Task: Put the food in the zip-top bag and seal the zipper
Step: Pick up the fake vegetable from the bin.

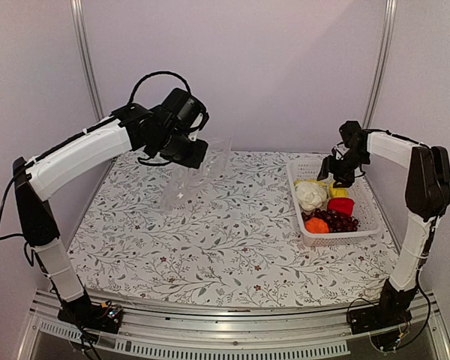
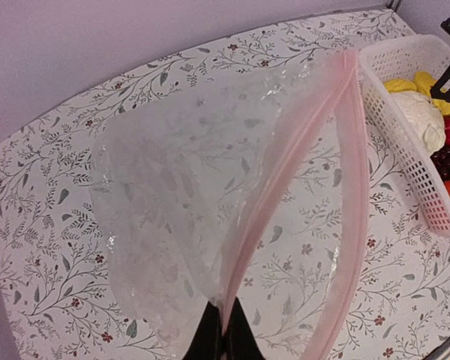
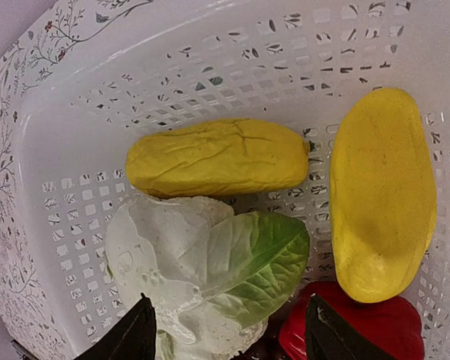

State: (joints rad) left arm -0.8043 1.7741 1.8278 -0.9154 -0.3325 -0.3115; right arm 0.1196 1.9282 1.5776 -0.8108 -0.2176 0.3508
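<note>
Currently: left gripper has its fingers pressed together on one edge of the zip-top bag, clamped right at the pinkish zipper strip. The bag hangs lifted off the floral tablecloth, well to the left of the white mesh basket, with its mouth gaping toward the basket. No food shows inside the bag.

Right gripper is over the far half of the basket with its fingers spread apart and nothing between them. Seen from the wrist, they straddle the cauliflower; contact cannot be judged.

All food sits inside the basket:
- cauliflower, cream-white with a green leaf, against the left wall
- long yellow piece, at the far end, just beyond the cauliflower
- oval yellow piece, beside the long one, toward the right wall
- red piece, in the middle
- grape bunch, toward the near end
- orange ball, in the near-left corner, touching the grapes
</note>
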